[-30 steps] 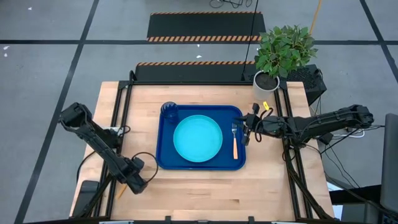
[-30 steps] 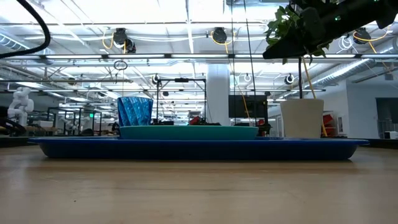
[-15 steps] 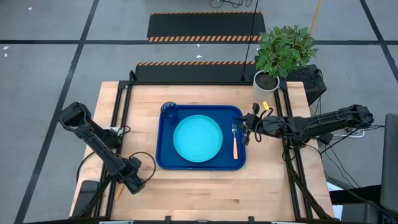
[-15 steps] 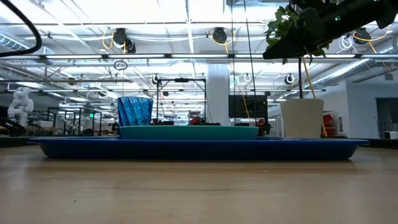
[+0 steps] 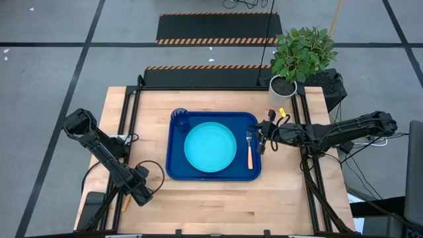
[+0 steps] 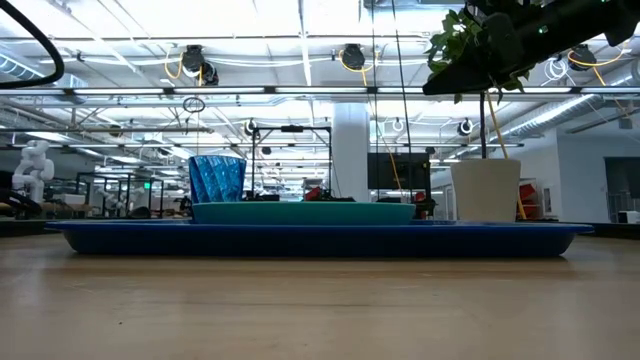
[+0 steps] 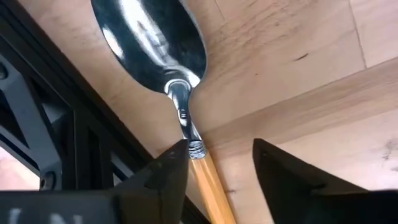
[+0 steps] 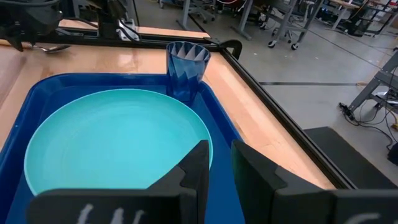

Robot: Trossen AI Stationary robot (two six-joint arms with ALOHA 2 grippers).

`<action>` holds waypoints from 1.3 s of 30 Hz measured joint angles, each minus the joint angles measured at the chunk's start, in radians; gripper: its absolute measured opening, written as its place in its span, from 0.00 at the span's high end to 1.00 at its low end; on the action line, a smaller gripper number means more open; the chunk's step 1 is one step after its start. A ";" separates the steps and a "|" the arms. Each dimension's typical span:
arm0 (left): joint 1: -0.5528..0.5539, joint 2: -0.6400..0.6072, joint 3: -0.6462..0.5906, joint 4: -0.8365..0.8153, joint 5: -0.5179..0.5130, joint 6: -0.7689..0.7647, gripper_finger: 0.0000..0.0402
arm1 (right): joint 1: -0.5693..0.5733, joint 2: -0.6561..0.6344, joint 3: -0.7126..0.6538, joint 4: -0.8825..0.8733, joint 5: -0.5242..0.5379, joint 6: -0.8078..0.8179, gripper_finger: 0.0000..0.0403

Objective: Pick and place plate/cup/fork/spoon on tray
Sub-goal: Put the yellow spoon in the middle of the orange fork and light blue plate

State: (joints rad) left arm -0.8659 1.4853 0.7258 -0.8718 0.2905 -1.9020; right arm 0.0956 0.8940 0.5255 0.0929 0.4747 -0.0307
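Note:
The spoon point(image 7: 152, 37) lies on the wood at the table's near left, bowl up; its orange handle point(image 5: 124, 200) runs back between the fingers of my open left gripper point(image 7: 217, 155), which points steeply down over it point(image 5: 141, 194). On the tray point(image 5: 175, 162) rest the plate point(image 5: 210, 147), the cup point(image 5: 180, 119) at its far left corner, and the fork point(image 5: 250, 149) along its right side. My right gripper point(image 5: 263, 140) hovers by the tray's right rim, its fingers point(image 8: 221, 155) a narrow gap apart with nothing between them. My left gripper has one fingertip point(image 7: 177, 155) right beside the spoon's neck point(image 7: 189, 140), where the metal meets the orange handle; I cannot tell whether it touches. The other finger stands clear. The spoon lies flat on the table.
A white plant pot point(image 5: 283, 86) with a leafy plant stands at the table's far right corner. Black frame rails point(image 5: 129, 125) run along the table's left and right edges, and a looped cable point(image 5: 155, 173) lies beside my left gripper. Bare wood stretches in front of the tray.

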 joint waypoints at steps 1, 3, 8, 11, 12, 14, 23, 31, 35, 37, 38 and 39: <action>-0.001 0.000 0.000 0.000 0.000 -0.004 0.52 | 0.000 0.000 0.000 0.000 0.000 0.000 0.84; -0.008 0.000 0.000 -0.001 0.000 -0.017 0.47 | 0.000 0.000 0.000 0.000 0.000 0.000 0.84; -0.040 -0.001 -0.001 -0.006 0.001 -0.062 0.43 | 0.000 0.000 0.000 0.000 0.000 0.000 0.84; -0.070 -0.002 -0.035 0.049 -0.003 -0.108 0.46 | 0.000 0.000 0.000 0.000 0.000 0.000 0.84; -0.079 -0.006 -0.055 0.085 -0.007 -0.124 0.47 | 0.000 0.000 0.000 0.000 0.000 0.000 0.84; -0.092 -0.013 -0.096 0.154 -0.006 -0.136 0.51 | 0.000 0.000 0.000 -0.001 0.000 0.000 0.84; -0.056 -0.037 -0.109 0.213 -0.023 -0.133 0.87 | 0.000 0.000 0.000 -0.008 0.000 -0.002 0.84; -0.051 -0.077 -0.108 0.208 -0.037 -0.143 0.90 | 0.000 0.000 0.000 -0.010 0.000 -0.008 0.84; -0.035 -0.124 -0.087 0.231 -0.100 -0.141 0.90 | 0.000 0.000 0.000 -0.010 0.000 -0.008 0.84; -0.028 -0.145 -0.087 0.229 -0.156 -0.143 0.90 | 0.000 0.000 0.000 -0.007 0.002 -0.008 0.84; -0.021 -0.158 -0.087 0.230 -0.184 -0.142 0.90 | 0.000 0.000 0.000 -0.002 0.019 -0.001 0.84; -0.011 -0.170 -0.087 0.238 -0.212 -0.137 0.90 | 0.000 0.000 0.000 0.002 0.041 0.012 0.84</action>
State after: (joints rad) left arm -0.8766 1.3149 0.6384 -0.6341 0.0786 -2.0395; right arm 0.0956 0.8936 0.5255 0.0950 0.5157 -0.0184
